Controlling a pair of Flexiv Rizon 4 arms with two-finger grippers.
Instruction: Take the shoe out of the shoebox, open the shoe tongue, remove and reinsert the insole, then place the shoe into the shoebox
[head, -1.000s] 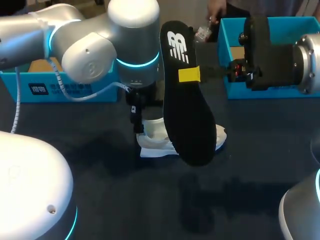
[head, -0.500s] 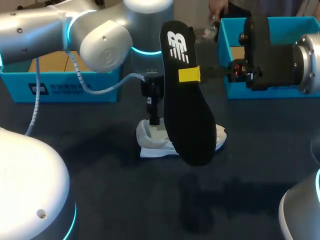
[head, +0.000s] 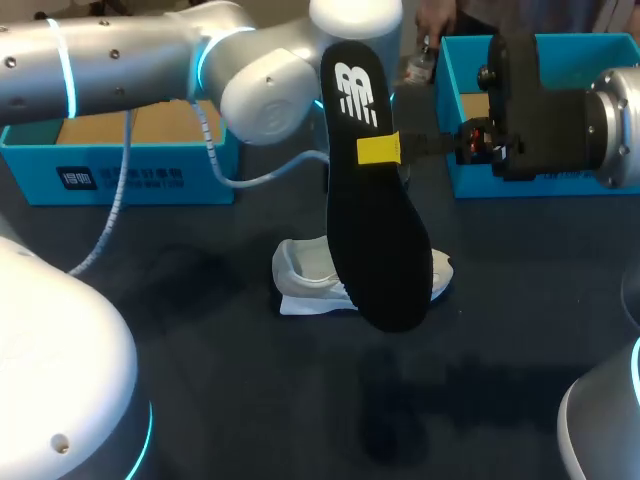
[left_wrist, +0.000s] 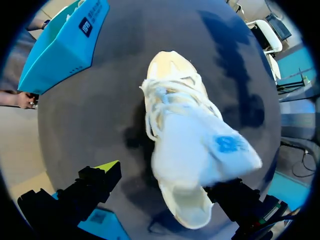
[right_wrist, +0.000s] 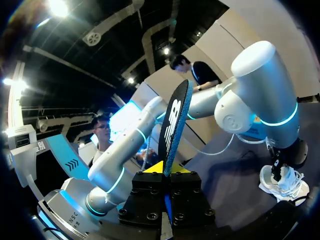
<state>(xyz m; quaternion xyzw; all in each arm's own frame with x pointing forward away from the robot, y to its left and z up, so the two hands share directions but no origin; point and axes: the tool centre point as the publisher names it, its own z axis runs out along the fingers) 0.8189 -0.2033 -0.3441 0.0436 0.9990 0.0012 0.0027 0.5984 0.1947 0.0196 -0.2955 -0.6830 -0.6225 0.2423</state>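
The black insole (head: 375, 230) stands upright in the air over the table's middle, and my right gripper (head: 380, 150) is shut on its edge. In the right wrist view the insole (right_wrist: 175, 122) rises edge-on from between the yellow fingertips (right_wrist: 162, 167). The white shoe (head: 305, 285) lies on the dark table behind the insole. My left arm (head: 270, 90) reaches in above it. In the left wrist view the left gripper (left_wrist: 170, 182) hangs open just above the shoe (left_wrist: 185, 145), whose tongue is pulled up; the fingers stand on either side of the heel without touching it.
A blue shoebox (head: 130, 165) stands at the back left and a second blue box part (head: 470, 110) at the back right, behind my right wrist. The left wrist view shows a blue box (left_wrist: 65, 45) beyond the shoe's toe.
My left arm has swung right and come down a little, taking its open gripper off the shoe's heel. The right gripper and the insole have stayed in place.
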